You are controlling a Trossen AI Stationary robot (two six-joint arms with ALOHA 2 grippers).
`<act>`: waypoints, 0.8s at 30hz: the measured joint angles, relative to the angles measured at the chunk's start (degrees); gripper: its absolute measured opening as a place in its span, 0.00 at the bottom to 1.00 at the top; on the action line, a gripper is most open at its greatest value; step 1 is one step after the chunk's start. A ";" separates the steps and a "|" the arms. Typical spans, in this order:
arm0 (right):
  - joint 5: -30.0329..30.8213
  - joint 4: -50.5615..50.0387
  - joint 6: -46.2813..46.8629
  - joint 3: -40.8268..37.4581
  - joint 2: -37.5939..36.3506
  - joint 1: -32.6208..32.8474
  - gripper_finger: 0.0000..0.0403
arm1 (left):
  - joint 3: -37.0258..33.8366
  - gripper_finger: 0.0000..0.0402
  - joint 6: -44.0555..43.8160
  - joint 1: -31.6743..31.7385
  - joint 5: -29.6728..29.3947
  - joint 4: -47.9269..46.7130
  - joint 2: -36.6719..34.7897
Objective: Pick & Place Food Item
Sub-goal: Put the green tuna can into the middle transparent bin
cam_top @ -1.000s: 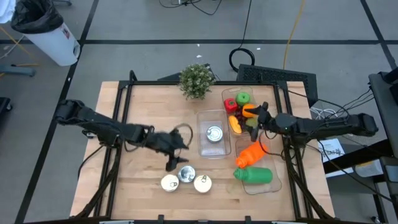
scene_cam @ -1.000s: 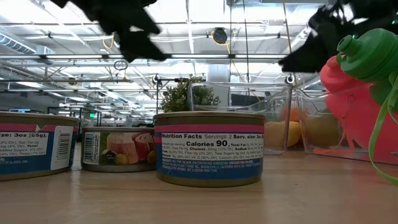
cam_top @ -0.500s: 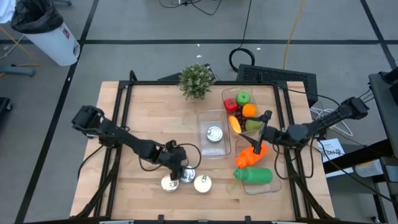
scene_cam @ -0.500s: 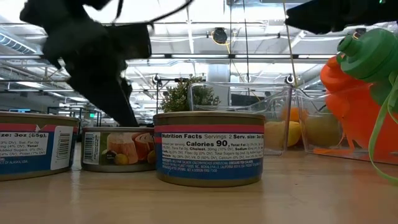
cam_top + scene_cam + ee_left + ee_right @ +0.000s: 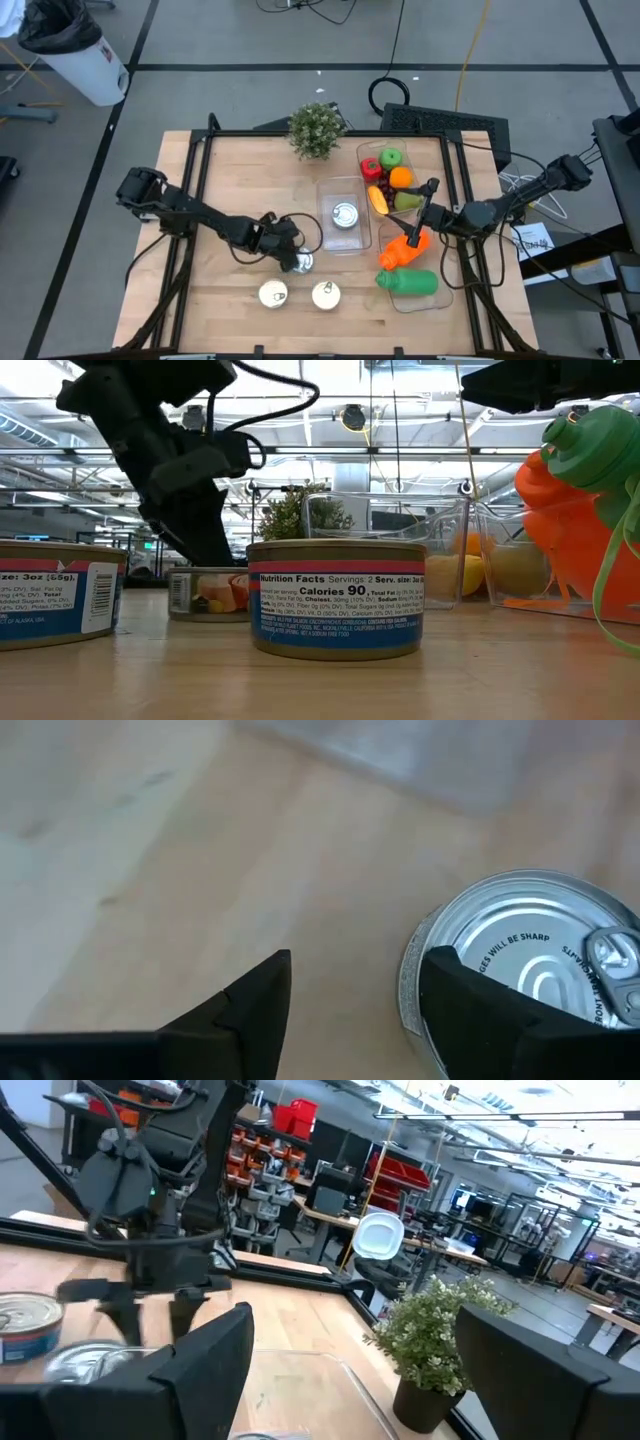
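High view: on the wooden counter [image 5: 230, 170] the left claw [image 5: 291, 256] sits low over a tin can [image 5: 300, 262], one finger touching its rim, jaws parted, no grip evident. Two more cans [image 5: 273, 293] lie nearer the front edge. Right claw [image 5: 428, 190] hovers released above the fruit tray [image 5: 372, 148].

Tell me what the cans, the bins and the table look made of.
Cans: metal, judging by the shiny ribbed pull-tab lid, wrapped in glossy printed paper labels. Bins: clear, likely hard plastic; contents show through the walls. Table: pale wood, matte, with visible grain and plank seams.
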 joint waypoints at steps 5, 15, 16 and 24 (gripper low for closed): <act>0.00 -0.46 0.02 0.00 0.00 -0.02 0.81 | 0.16 0.48 -5.33 0.45 -4.08 -5.41 -0.03; 0.00 -0.97 1.14 -0.02 0.00 -0.03 0.81 | 0.05 0.35 -15.32 0.56 -5.63 -13.64 -0.48; -0.01 -1.01 1.12 -0.02 0.00 -0.04 0.81 | 0.05 0.34 -16.28 0.56 -5.63 -14.33 -0.48; -0.02 -0.96 1.14 -0.02 0.00 -0.04 0.81 | 0.00 0.22 -23.12 0.50 -6.77 -20.06 -0.28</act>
